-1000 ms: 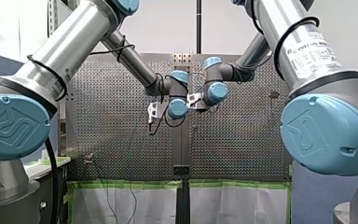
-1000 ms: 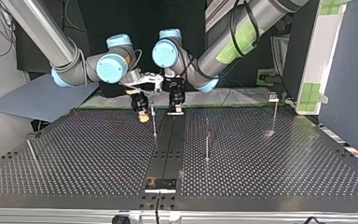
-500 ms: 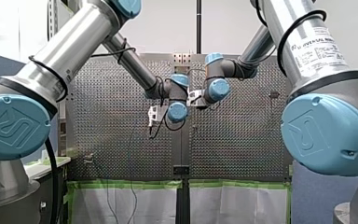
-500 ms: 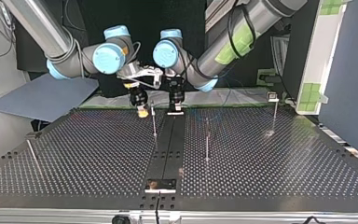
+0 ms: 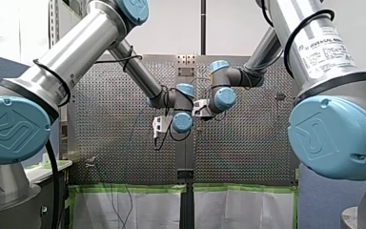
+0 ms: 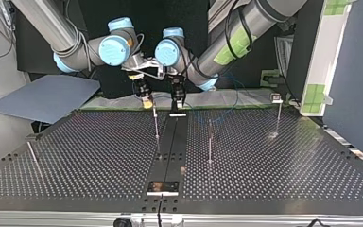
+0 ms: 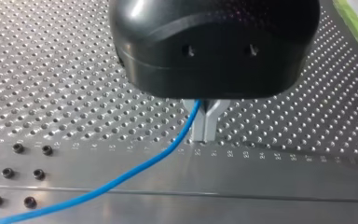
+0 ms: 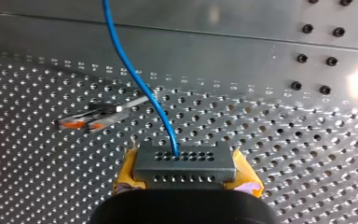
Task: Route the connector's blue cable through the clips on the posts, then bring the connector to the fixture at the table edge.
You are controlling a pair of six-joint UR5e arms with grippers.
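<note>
My right gripper (image 8: 185, 179) is shut on the grey connector (image 8: 185, 161), which sits between its yellow pads. The blue cable (image 8: 135, 74) rises from the connector's top. In the left wrist view my left gripper (image 7: 204, 135) has its metal fingers shut on the blue cable (image 7: 135, 170), low over the table. In the top view my right gripper (image 6: 147, 104) hangs near the far edge, close beside a thin post (image 6: 156, 122). My left gripper (image 6: 177, 109) stands just to that post's right. The fixture (image 6: 162, 187) sits at the near edge.
More thin posts stand on the perforated table (image 6: 274, 165): one in the middle (image 6: 210, 142), one at the top view's right with a clip on top (image 6: 278, 116), one at its left (image 6: 33, 158). A clip-topped post (image 8: 98, 119) shows beside the connector.
In the top view my right gripper with the connector has risen and moved toward the far edge, closer to the post and my left gripper. My left gripper has moved down.
</note>
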